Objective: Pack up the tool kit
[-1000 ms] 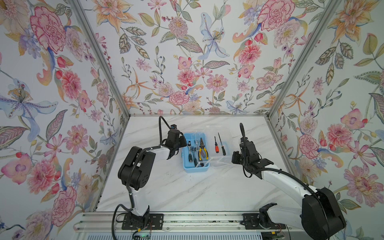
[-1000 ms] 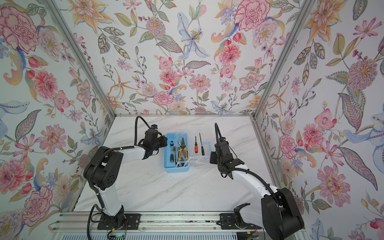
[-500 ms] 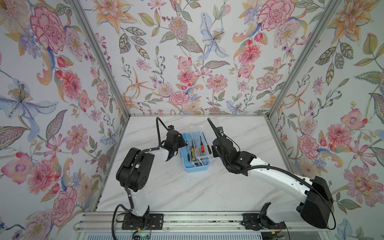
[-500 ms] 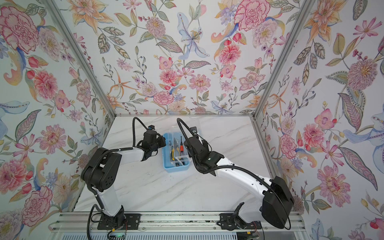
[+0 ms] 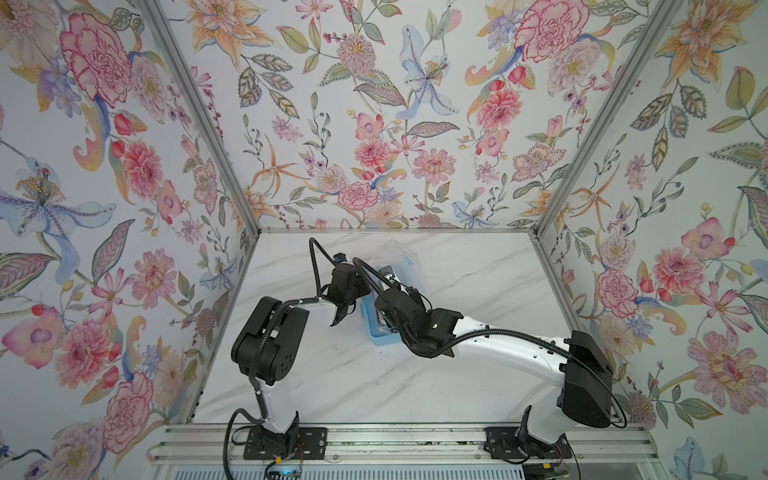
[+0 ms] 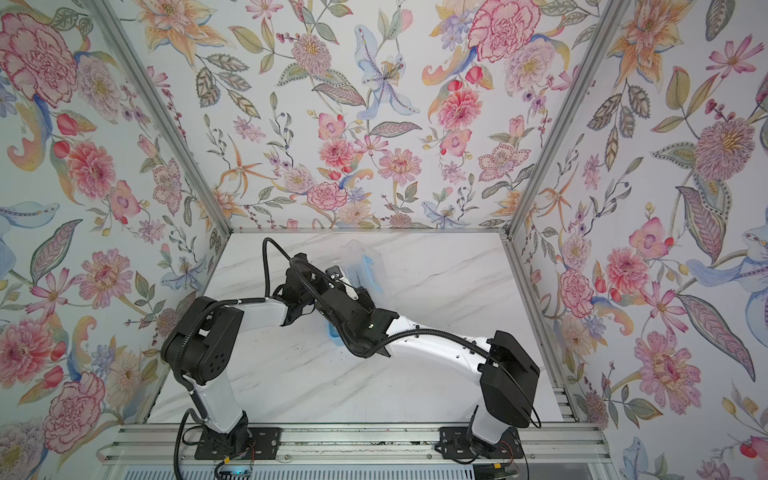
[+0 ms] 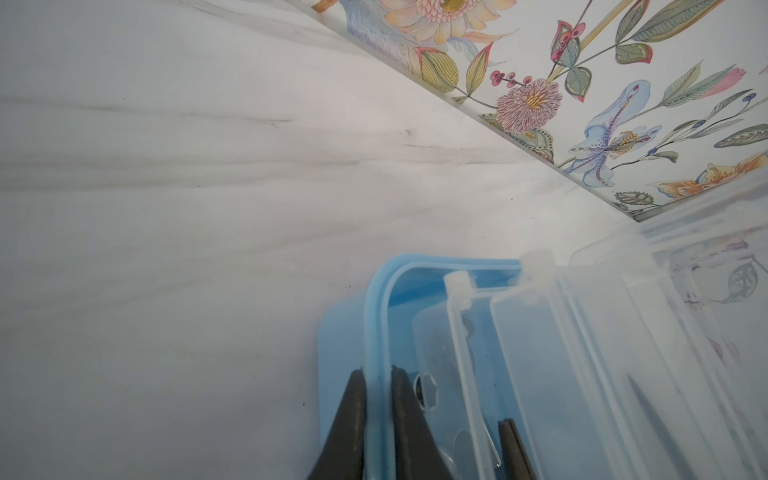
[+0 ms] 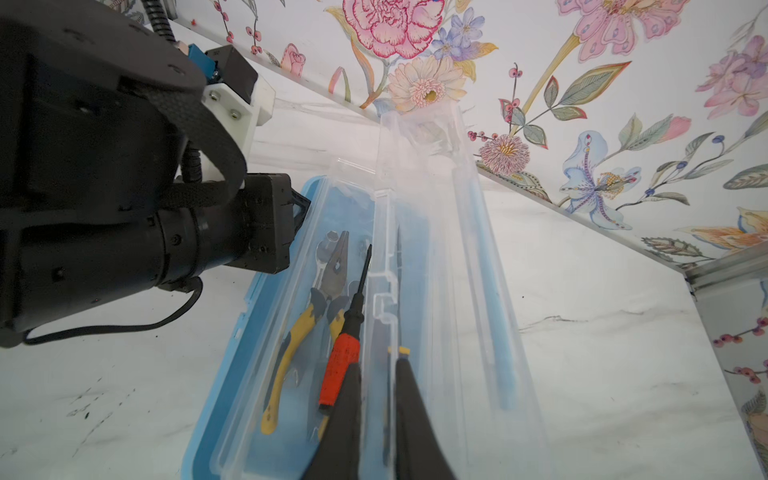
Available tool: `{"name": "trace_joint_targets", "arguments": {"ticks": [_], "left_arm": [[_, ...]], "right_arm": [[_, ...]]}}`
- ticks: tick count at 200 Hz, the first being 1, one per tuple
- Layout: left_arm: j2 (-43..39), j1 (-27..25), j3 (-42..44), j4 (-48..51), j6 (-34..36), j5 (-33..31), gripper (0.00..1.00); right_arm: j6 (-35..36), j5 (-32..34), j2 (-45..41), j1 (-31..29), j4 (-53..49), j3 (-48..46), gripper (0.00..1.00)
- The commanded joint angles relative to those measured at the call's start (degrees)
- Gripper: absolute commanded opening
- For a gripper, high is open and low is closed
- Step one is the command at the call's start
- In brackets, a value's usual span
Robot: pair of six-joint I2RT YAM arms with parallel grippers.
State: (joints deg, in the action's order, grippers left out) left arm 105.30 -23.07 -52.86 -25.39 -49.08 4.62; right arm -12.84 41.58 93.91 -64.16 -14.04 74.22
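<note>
— Marble table point(image 5: 478, 291), floral walls point(image 5: 374, 124): where was the tool kit point(image 5: 380, 334)?
— Mid-table, pliers point(image 8: 291, 353) inside; left tool point(image 7: 377, 370) pinched its blue rim, right tool point(image 8: 378, 361) pinched the raised clear lid point(image 8: 436, 249).

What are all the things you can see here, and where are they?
table: 1, white marble, under everything.
walls: 3, flowery, around the table.
rail: 1, silver, front edge.
tool box: 1, light blue, mid-table.
lid: 1, clear, raised beside the box opening.
pliers: 1, yellow handles, in the box.
screwdriver: 1, orange handle, lying across the pliers.
wrench: 1 seen, silver, beneath the pliers.
left arm, right arm: 2, white and black, meeting over the box.
left end effector: black, shut on the box rim.
right end effector: black, shut on the lid edge.
</note>
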Motion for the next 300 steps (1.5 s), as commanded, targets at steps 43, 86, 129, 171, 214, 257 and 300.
{"name": "trace_joint_targets", "arguments": {"ticks": [43,86,129,171,214,257,300], "left_arm": [[-3.7,-3.4,1.0,-0.6,2.4,5.1,0.15],[-4.8,-3.4,1.6,0.1,2.1,3.9,0.16],[-9.1,-3.4,2.5,3.3,2.1,0.4,0.32],[-14.8,-3.1,1.8,8.8,6.0,-4.7,0.47],[-21.9,-2.8,2.5,12.7,9.7,-8.9,0.64],[-24.5,-2.1,5.6,16.5,10.8,-9.1,0.98],[-25.4,-2.4,13.5,15.2,7.7,-5.4,0.87]], "right_arm": [[-2.7,-17.1,-1.2,-1.6,1.0,0.9,0.38],[-4.0,-18.8,-5.0,-0.5,4.1,-2.6,0.39],[-6.5,-25.0,-8.7,3.3,4.9,-4.5,0.41],[-9.9,-30.8,-10.9,8.4,7.5,-7.6,0.42],[-11.3,-34.8,-9.4,11.1,8.3,-7.3,0.42],[-12.9,-38.9,-3.5,12.2,6.4,-2.6,0.40],[-14.6,-39.1,-1.3,13.6,6.0,-2.3,0.38]]}}
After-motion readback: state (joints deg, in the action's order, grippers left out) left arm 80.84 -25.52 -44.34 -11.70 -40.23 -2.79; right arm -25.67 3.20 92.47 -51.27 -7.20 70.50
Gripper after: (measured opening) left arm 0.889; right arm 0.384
